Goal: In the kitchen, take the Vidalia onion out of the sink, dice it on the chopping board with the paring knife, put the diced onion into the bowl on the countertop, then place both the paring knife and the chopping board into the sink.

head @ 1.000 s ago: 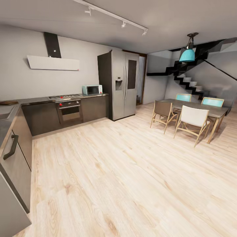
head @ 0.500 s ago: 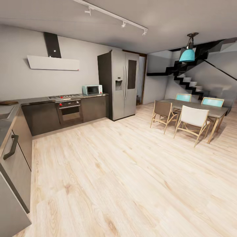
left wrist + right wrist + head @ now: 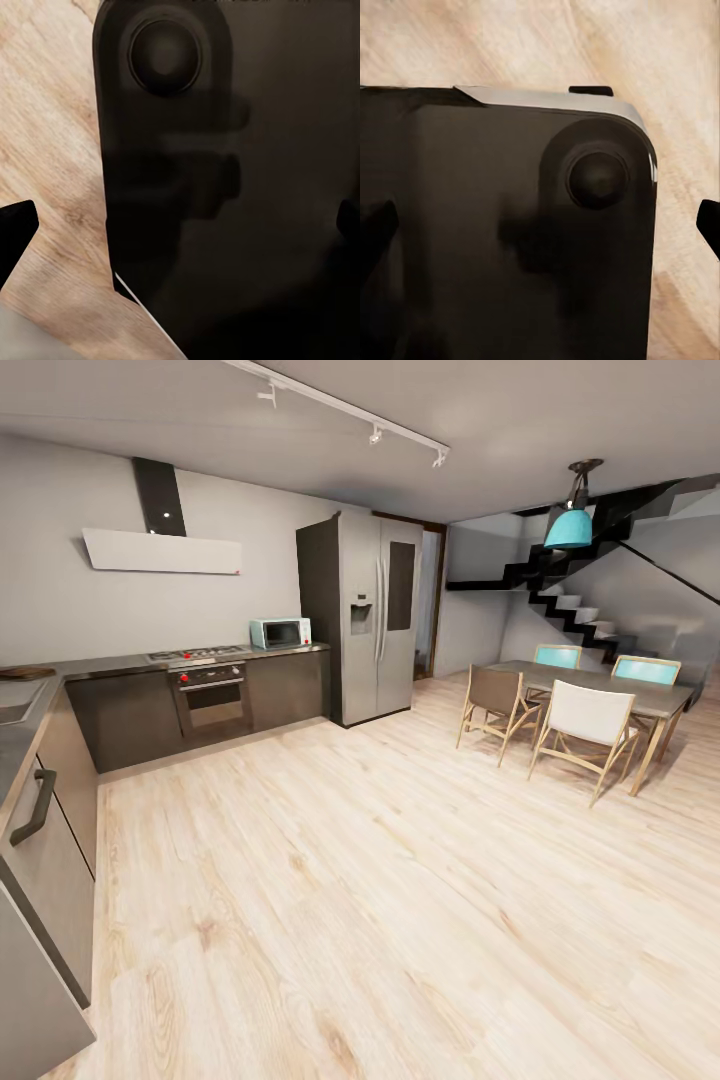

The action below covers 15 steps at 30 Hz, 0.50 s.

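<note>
In the head view the grey countertop [image 3: 100, 663] runs along the back wall and down the left edge over dark cabinets. A corner of the sink [image 3: 14, 705] shows at the far left edge. Behind it a flat dark brown thing, probably the chopping board [image 3: 22, 672], lies on the worktop. Onion, knife and bowl are out of view. My left gripper [image 3: 180, 225] is open, with one black fingertip [image 3: 16, 229] at each side of its wrist view, over the robot's dark base. My right gripper [image 3: 540, 225] is open in the same way and holds nothing.
A light plank floor [image 3: 350, 880] spreads wide ahead. An oven [image 3: 210, 695], a microwave [image 3: 280, 632] and a tall fridge [image 3: 365, 615] stand at the back. A dining table [image 3: 600, 685] with chairs and a staircase [image 3: 580, 610] are at the right. A cabinet bar handle [image 3: 40, 805] is close at the left.
</note>
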### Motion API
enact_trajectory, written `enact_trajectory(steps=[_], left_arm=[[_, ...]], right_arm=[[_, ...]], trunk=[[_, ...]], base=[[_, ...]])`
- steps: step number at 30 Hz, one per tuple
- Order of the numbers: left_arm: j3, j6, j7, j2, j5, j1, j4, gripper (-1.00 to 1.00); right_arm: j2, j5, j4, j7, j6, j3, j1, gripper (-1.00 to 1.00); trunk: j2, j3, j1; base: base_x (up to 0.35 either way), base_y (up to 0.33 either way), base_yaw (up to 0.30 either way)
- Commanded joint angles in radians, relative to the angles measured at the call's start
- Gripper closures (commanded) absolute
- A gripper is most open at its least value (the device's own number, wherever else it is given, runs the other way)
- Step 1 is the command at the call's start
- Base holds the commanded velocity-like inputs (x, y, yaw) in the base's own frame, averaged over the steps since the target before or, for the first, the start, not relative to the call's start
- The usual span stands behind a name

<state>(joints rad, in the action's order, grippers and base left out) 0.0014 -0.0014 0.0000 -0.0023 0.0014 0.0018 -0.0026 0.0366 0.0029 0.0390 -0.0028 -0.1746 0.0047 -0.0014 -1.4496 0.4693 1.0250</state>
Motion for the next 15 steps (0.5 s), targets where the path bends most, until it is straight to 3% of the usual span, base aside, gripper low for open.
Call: enact_trajectory(steps=[1, 15], left_arm=[[0.0, 0.0, 0.0, 0.0, 0.0, 0.0, 0.0, -1.0], [0.001, 0.0, 0.0, 0.0, 0.0, 0.0, 0.0, -1.0]], right_arm=[[0.0, 0.0, -0.001, 0.0, -0.008, 0.001, 0.0, -1.0], [0.003, -0.003, -0.001, 0.0, -0.024, 0.0, 0.0, -1.0]], trunk=[[0.0, 0.001, 0.0], [0.0, 0.001, 0.0]], base=[[0.0, 0.0, 0.0], [0.0, 0.0, 0.0]])
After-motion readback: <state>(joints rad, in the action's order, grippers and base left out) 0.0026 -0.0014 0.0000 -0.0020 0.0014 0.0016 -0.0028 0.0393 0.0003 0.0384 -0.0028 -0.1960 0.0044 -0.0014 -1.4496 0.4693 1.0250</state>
